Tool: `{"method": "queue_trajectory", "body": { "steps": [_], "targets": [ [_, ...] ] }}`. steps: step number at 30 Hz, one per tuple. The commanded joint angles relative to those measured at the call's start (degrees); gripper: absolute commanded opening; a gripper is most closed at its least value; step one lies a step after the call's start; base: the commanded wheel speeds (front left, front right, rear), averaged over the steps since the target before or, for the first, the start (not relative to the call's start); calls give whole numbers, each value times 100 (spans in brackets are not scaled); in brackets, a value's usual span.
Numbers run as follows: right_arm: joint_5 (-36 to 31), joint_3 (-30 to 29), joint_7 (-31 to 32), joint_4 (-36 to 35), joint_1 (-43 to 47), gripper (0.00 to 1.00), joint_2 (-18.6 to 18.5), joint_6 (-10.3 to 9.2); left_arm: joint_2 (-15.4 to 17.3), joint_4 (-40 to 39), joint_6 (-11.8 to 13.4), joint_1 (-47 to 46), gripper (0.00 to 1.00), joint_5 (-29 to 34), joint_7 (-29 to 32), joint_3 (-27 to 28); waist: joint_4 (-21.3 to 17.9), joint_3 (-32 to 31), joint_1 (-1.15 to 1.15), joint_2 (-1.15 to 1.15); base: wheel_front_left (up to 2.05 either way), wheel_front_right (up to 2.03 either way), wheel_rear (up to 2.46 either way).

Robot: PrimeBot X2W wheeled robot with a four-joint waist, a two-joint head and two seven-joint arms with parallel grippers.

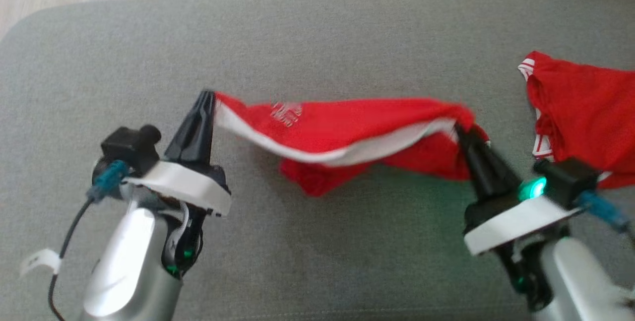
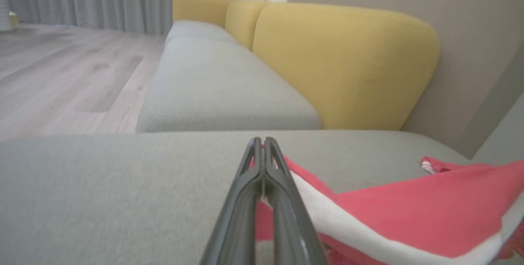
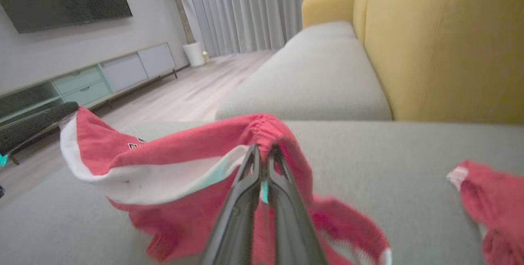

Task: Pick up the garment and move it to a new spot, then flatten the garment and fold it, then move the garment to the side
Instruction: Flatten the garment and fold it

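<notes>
Red garment (image 1: 342,132) slung between left gripper (image 1: 207,96) and right gripper (image 1: 460,131), each clamped on one end.

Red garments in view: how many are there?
2. The held garment hangs between the left gripper and right gripper; the loose garment lies on the cushion at the right, partly out of frame.

Support: one grey cushion (image 1: 347,28), cloth-covered and flat, with a rounded far-left corner. Landmark: the garment (image 1: 347,132) I hold above it. Lying on the cushion: one red cloth (image 1: 585,112) with white striped trim, crumpled, to the right of the garment and apart from it. The garment's lowest fold hangs close over the cushion; I cannot tell whether it touches.
</notes>
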Motion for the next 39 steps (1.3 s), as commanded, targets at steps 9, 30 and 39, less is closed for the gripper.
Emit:
{"method": "queue_trajectory", "body": {
  "steps": [9,30,39],
  "targets": [
    [-285,-459,12,-1381,-751,0,-231,39,208,-1470,172,-775,0,62,-80,427,-41,-257,0,0,0,0,0],
    [-201,-776,533,-1758,-1600,0,-153,39,204,-1812,136,-2037,0,25,261,360,-36,-194,0,0,0,0,0],
    [164,-490,368,-501,-3372,0,-146,39,-76,-159,-205,-3866,0,-2,-224,285,-4,419,0,0,0,0,0]
  ]
}}
